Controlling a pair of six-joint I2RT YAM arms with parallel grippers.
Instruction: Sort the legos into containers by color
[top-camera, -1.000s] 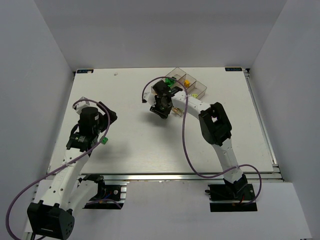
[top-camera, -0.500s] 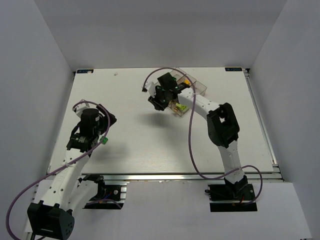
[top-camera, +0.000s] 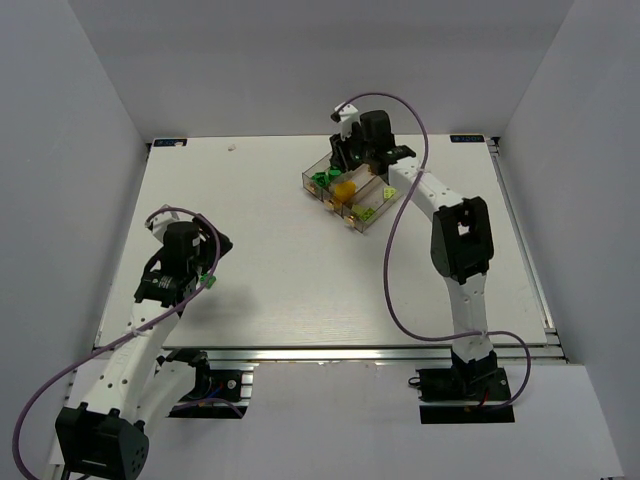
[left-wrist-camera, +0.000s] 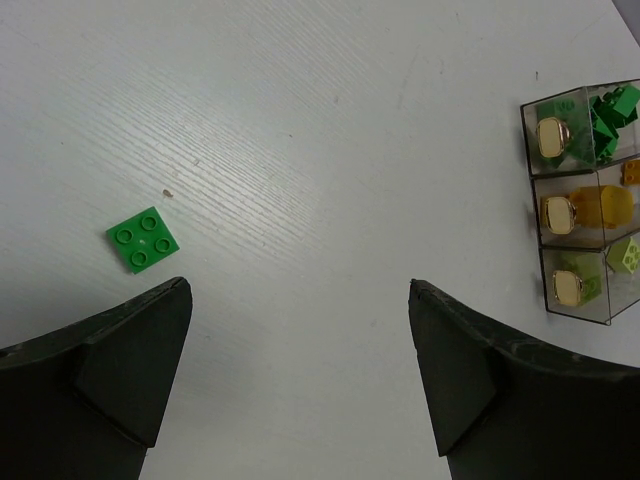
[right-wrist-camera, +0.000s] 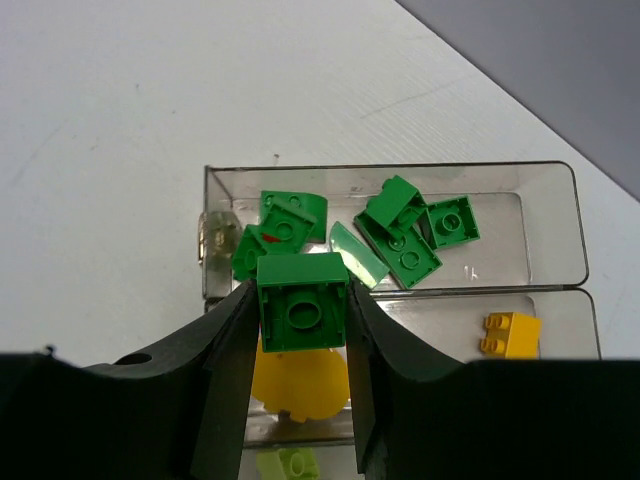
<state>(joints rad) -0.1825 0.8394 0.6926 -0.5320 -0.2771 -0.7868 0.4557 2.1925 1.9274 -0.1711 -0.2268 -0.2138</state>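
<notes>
Legos (right-wrist-camera: 405, 228) mostly sit sorted in the containers (top-camera: 362, 226), a clear three-bin tray at the far centre-right of the table (top-camera: 280, 280).

Wrist view on the right:
- The green bin (right-wrist-camera: 560, 225) has about five dark green bricks piled loosely at its left and middle. One paler green curved piece (right-wrist-camera: 358, 255) lies among them. The bin's right end is bare.
- The middle bin (right-wrist-camera: 585, 320) has a small orange-yellow brick (right-wrist-camera: 510, 333) and a bigger yellow piece (right-wrist-camera: 300, 380) partly hidden under the claw.
- The third bin is barely visible at the bottom edge, with one pale yellow-green brick (right-wrist-camera: 290, 463) showing.

The left wrist view shows the same order: dark green, yellow/orange, pale green.

The right gripper (right-wrist-camera: 300, 300) is clamped on a dark green brick (right-wrist-camera: 302, 310), one finger on each side, hollow underside facing the camera. It hangs over the tray, about at the wall between the green and middle bins. Can't tell if it touches anything below.

The left gripper (left-wrist-camera: 297, 290) has its jaws wide apart with nothing between them, well up over bare table on the left side, well apart from the tray. One loose green plate (left-wrist-camera: 143, 239) with four studs lies flat on the table just ahead of its left finger, not touching it.
</notes>
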